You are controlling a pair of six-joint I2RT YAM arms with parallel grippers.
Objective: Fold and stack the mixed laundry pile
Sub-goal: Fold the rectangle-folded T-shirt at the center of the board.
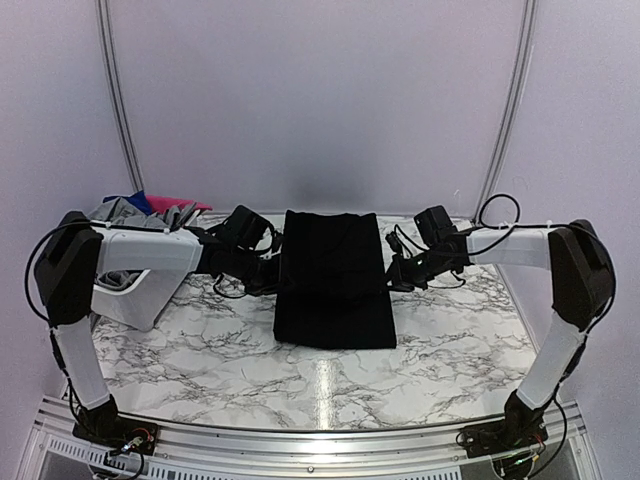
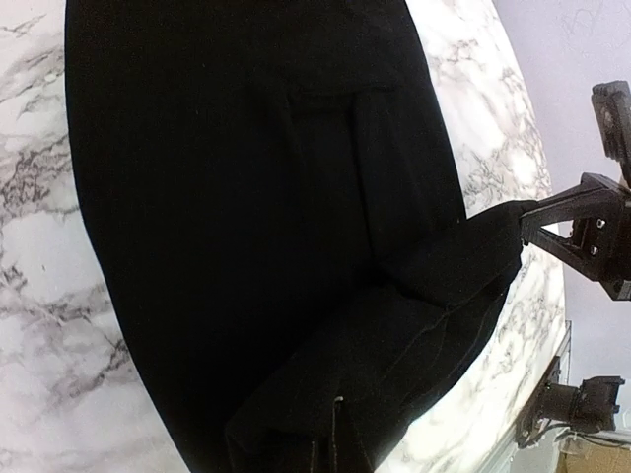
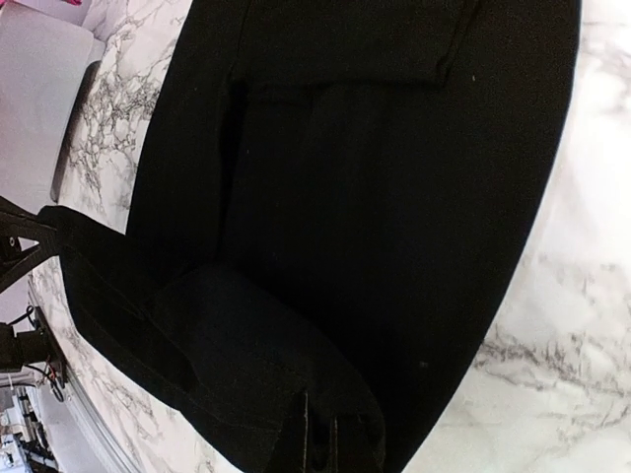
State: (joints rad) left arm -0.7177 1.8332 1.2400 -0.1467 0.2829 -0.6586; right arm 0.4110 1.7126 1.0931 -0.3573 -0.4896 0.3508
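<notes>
Seen from above, a black garment (image 1: pixel 335 285) lies flat as a tall rectangle at the middle of the table (image 1: pixel 200 350), and its long sides look already turned in. The left gripper (image 1: pixel 272 265) meets it from the table's left side and the right gripper (image 1: pixel 392 272) from the table's right side, each partway along its length. The other laundry (image 1: pixel 150 208), grey, blue and pink, sits heaped and unfolded in a white basket (image 1: pixel 135 295) at the table's far left corner. The left wrist view shows the right gripper's tips pinched together on a raised black corner above the table. The right wrist view shows the left gripper clamped the same way on the opposite corner. By my judgement 1 garment is mid-fold with a crosswise fold left, no stack is started, and the rest of the pile waits.
</notes>
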